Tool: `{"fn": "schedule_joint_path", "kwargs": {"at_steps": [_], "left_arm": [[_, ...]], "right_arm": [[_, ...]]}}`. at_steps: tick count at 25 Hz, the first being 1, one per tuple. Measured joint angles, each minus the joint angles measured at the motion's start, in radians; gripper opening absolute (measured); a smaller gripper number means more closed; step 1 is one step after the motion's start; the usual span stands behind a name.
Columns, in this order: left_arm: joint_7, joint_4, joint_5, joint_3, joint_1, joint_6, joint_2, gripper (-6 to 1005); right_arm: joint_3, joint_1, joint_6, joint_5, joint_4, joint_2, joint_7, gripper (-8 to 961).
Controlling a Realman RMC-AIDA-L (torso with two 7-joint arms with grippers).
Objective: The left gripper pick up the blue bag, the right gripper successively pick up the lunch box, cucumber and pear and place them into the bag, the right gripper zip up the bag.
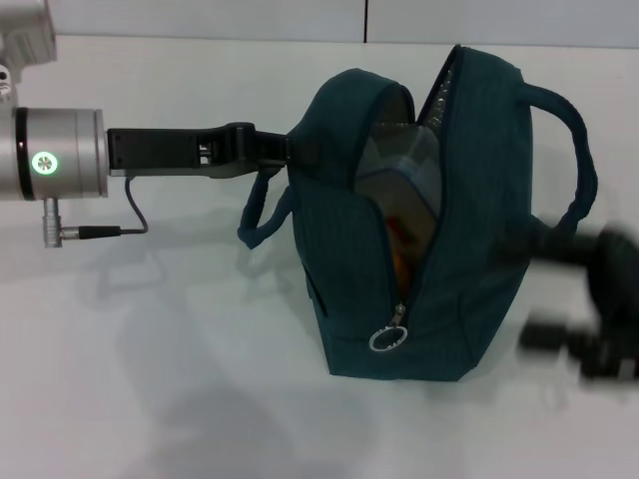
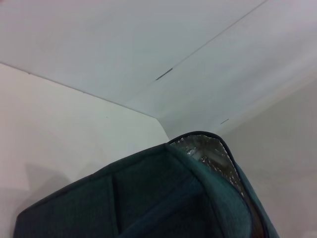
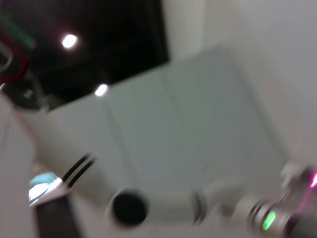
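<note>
While the left end effector (image 1: 290, 148) grips one blue bag (image 1: 469, 289) | one lunch box (image 1: 404, 170) inside | right end effector (image 1: 589, 344) blurred, opening unclear

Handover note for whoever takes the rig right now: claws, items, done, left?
Left claw: at the blue bag, closed on its left upper edge, holding the mouth open.
Right claw: high beside the bag's right side, motion-blurred; apparently carrying nothing.
Bag stands upright on the table, unzipped, zipper pull near the bottom of its track.
Lunch box inside near the top; something orange below it, likely the pear. Cucumber not visible, neither on the table nor clearly in the bag.
Done: loading appears finished.
Left: confirm the cucumber, then the right claw zips up.
</note>
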Motion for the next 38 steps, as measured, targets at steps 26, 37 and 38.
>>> {"fn": "schedule_joint_path", "kwargs": {"at_steps": [26, 37, 38], "left_arm": [[0.000, 0.000, -0.004, 0.000, 0.001, -0.001, 0.000, 126], [-0.004, 0.000, -0.005, 0.000, 0.005, -0.002, 0.001, 127], [-0.005, 0.000, -0.005, 0.000, 0.006, -0.002, 0.002, 127]], "right_arm": [[-0.031, 0.159, 0.393, -0.380, 0.090, 0.059, 0.144, 691], [-0.024, 0.169, 0.442, -0.372, 0.057, 0.069, 0.121, 691], [-0.024, 0.168, 0.444, -0.368, 0.050, 0.071, 0.115, 691]]}}
